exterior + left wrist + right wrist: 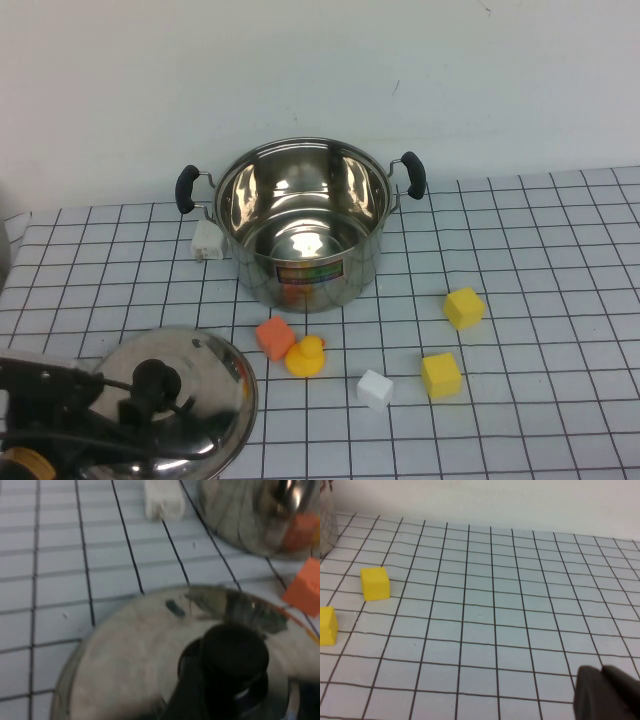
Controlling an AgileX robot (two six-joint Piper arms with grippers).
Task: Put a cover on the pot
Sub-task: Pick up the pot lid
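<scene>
The pot (300, 215) stands open and upright at the table's middle back, steel with two black side handles and a colourful label on its front. Its wall also shows in the left wrist view (245, 515). The domed steel lid (205, 375) with a black knob (155, 378) is at the near left. My left gripper (148, 395) is opening at the knob, which also shows in the left wrist view (235, 650). My right gripper (605, 695) is shut and empty over bare table at the right, out of the high view.
An orange block (274, 338) and a yellow duck (306, 356) lie between the lid and the pot. A white cube (374, 388) and two yellow cubes (441, 374) (463, 308) lie to the right. A white block (207, 240) sits by the pot's left side.
</scene>
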